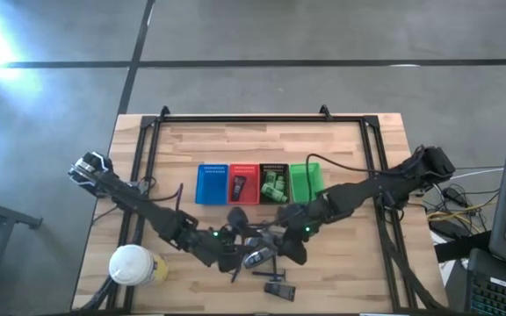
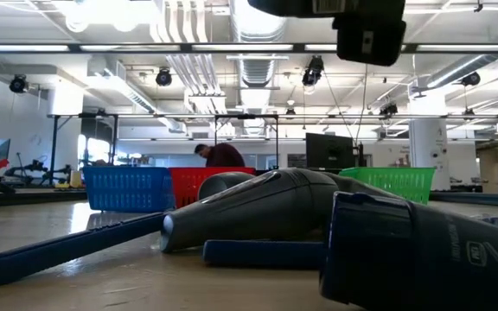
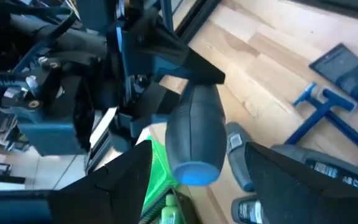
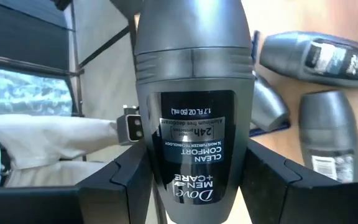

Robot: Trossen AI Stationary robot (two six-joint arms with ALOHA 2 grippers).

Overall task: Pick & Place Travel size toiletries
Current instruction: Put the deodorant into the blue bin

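Observation:
My right gripper is shut on a dark grey Dove roll-on bottle above the near middle of the table. My left gripper is open and faces it. Its fingers stand on either side of the bottle's rounded end without touching. More grey bottles lie on their sides on the wood, with blue-handled razors beside them. Green bottles lie in the dark basket. My right gripper pinches the roll-on bottle's labelled body between its two fingers, one on each side. The bottle runs along the fingers and sticks out past their tips. It appears to be off the table, though no view shows its underside.
Blue, red, dark and green baskets stand in a row at mid-table. A round white-lidded container sits at the near left. A flat dark packet lies by the razors. A black frame borders the table.

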